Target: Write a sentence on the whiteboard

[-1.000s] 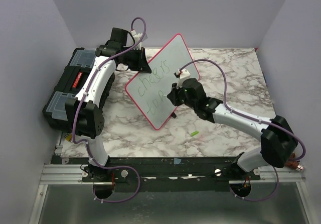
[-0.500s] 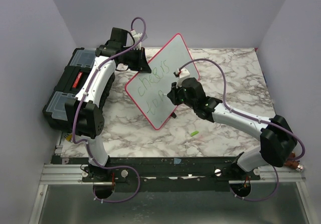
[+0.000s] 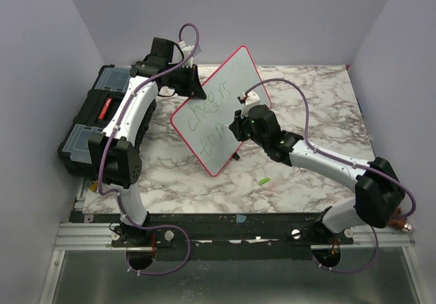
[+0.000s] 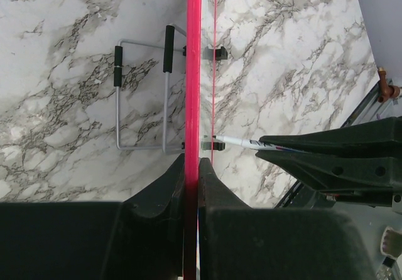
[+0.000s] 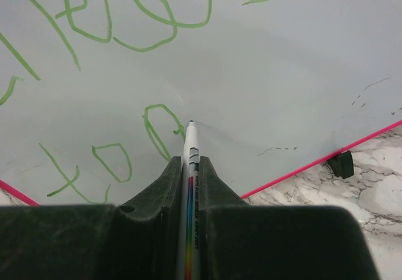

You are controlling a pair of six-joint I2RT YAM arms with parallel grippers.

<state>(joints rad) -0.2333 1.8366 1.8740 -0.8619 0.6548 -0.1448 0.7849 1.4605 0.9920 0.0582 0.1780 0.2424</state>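
Observation:
The whiteboard (image 3: 228, 86) stands tilted on edge in mid-table, pink-rimmed. My left gripper (image 3: 185, 80) is shut on its upper left edge; the left wrist view shows the pink rim (image 4: 193, 73) pinched between the black fingers (image 4: 157, 189). The sentence (image 3: 206, 110) is green handwriting in two visible lines, "cheers" above a line starting "to". My right gripper (image 5: 190, 162) is shut on a white marker (image 5: 190, 167) with a rainbow stripe. Its tip touches the board (image 5: 282, 54) just right of the last green letter (image 5: 157, 129).
A black toolbox (image 3: 99, 116) sits at the table's left edge beside the left arm. A small green cap (image 3: 263, 180) lies on the marble in front of the board. A wire stand (image 4: 141, 91) shows behind the board, and a black clip foot (image 5: 341, 164) at its lower rim.
My right gripper and the marker shifted slightly along the second line of writing. The left gripper and the board have stayed put.

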